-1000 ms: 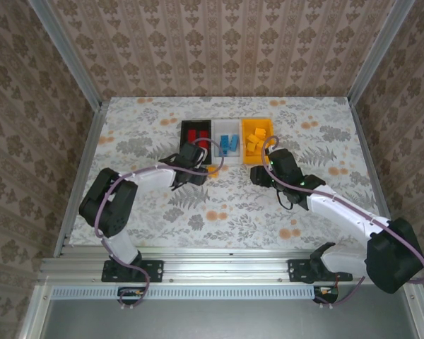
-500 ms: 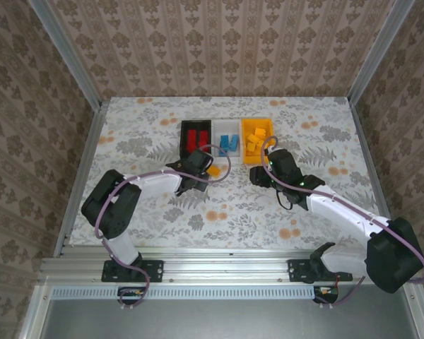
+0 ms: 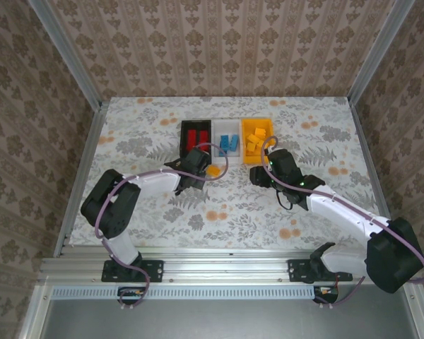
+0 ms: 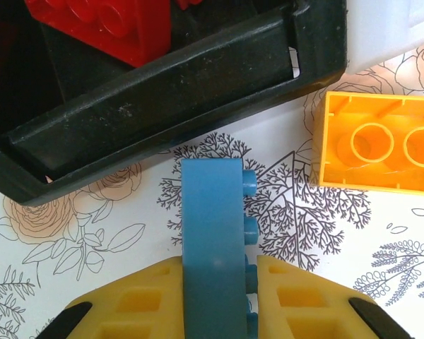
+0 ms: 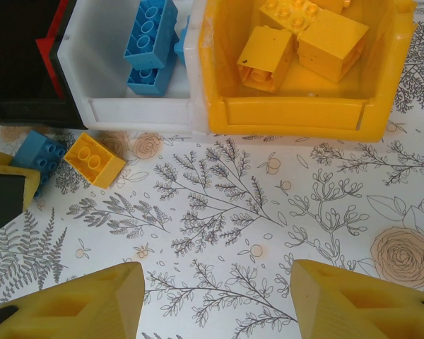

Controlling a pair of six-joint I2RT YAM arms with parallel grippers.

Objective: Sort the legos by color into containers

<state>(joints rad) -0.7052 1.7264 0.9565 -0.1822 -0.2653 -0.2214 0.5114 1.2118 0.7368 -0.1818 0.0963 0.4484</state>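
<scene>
My left gripper [image 4: 219, 296] is shut on a blue lego [image 4: 212, 233] standing on edge, just in front of the black bin [image 4: 162, 92] that holds red legos [image 4: 106, 21]. A loose orange-yellow lego [image 4: 381, 145] lies upside down to its right on the table. The right wrist view has the same blue lego [image 5: 39, 157] below the black bin and the same orange-yellow lego [image 5: 93, 159] below where that bin meets the white bin [image 5: 138, 106], which holds blue legos [image 5: 150, 39]. The orange-yellow bin [image 5: 297, 113] holds orange-yellow legos [image 5: 304, 39]. My right gripper [image 5: 215, 296] is open above bare table, in front of the bins [image 3: 227, 140].
The three bins stand side by side at the table's middle back: black [image 3: 196, 132], white [image 3: 229, 134], orange-yellow [image 3: 256, 138]. The floral tablecloth [image 3: 233, 205] stretches out in front of them. Metal frame rails [image 3: 78, 183] run along the table's sides.
My left gripper has drawn back slightly toward the black bin's front. The orange-yellow lego now shows beside it. The right arm has not moved.
</scene>
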